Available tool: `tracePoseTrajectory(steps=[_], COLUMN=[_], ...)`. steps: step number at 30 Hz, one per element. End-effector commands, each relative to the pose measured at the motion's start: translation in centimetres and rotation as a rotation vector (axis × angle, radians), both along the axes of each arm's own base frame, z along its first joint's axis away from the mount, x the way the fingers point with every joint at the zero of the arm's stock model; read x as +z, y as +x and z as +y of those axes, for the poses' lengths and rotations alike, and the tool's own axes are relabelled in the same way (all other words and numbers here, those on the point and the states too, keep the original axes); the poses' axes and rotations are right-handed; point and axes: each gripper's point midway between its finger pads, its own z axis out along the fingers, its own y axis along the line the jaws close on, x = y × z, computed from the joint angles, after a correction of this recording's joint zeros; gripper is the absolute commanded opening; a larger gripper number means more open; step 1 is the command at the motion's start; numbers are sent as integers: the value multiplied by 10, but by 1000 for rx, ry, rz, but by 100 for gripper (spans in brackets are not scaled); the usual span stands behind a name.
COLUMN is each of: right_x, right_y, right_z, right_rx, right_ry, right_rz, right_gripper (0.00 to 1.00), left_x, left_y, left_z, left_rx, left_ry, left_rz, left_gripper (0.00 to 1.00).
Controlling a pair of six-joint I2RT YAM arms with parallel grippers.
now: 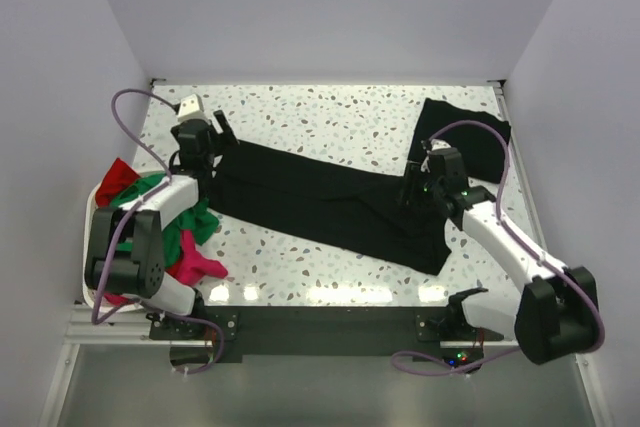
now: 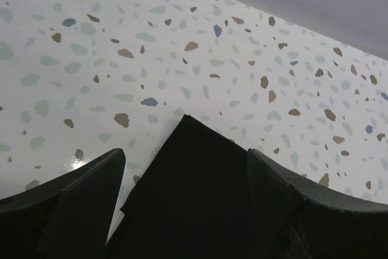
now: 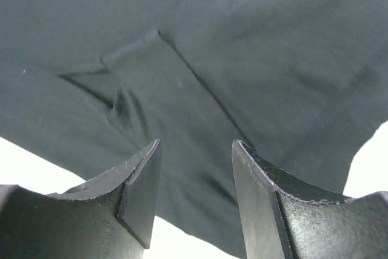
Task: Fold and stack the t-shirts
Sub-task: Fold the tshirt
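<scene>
A black t-shirt (image 1: 320, 197) lies as a long folded band across the table, from back left to front right. My left gripper (image 1: 222, 133) is at its left end, open. In the left wrist view a black corner of the shirt (image 2: 194, 192) lies flat on the table between the spread fingers (image 2: 91, 198). My right gripper (image 1: 412, 183) is over the shirt's right end, open. In the right wrist view its fingertips (image 3: 148, 168) hang just above wrinkled black cloth (image 3: 200, 77) and grip nothing. Red (image 1: 115, 175), green (image 1: 195, 222) and magenta (image 1: 192, 259) t-shirts are heaped at the left.
The coloured shirts lie in a white basket (image 1: 97, 194) at the table's left edge, beside the left arm's base. A second black cloth piece (image 1: 470, 132) lies flat at the back right corner. White walls close in the speckled table (image 1: 330, 112) on three sides.
</scene>
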Motion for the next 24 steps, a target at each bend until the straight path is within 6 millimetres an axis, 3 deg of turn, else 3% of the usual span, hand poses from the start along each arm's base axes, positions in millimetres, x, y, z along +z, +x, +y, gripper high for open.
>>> tracePoseTrajectory(steps=[1, 3, 5, 6, 7, 13, 16, 24], right_x=[30, 18, 20, 9, 13, -14, -21, -41], right_y=[54, 69, 84, 87, 95, 115, 119, 105], right_z=[25, 33, 38, 43, 47, 57, 61, 69], right_rx=[32, 56, 69, 84, 94, 129, 144, 180], right_ry=[79, 80, 84, 84, 94, 88, 88, 45], right_rz=[-145, -132, -136, -108, -122, -74, -57, 3], right_gripper=[53, 53, 53, 53, 53, 53, 53, 52], left_x=[-9, -14, -14, -18, -18, -23, -25, -30], left_y=[13, 17, 21, 21, 23, 25, 25, 25], left_z=[-29, -39, -44, -47, -48, -49, -54, -56], left_rx=[-149, -198, -221, -235, -239, -240, -268, -280], left_ry=[-35, -57, -72, -81, -84, -83, -94, -100], left_rz=[-22, -21, -27, -21, -22, -14, -12, -1], left_gripper=[87, 87, 87, 87, 87, 87, 87, 87])
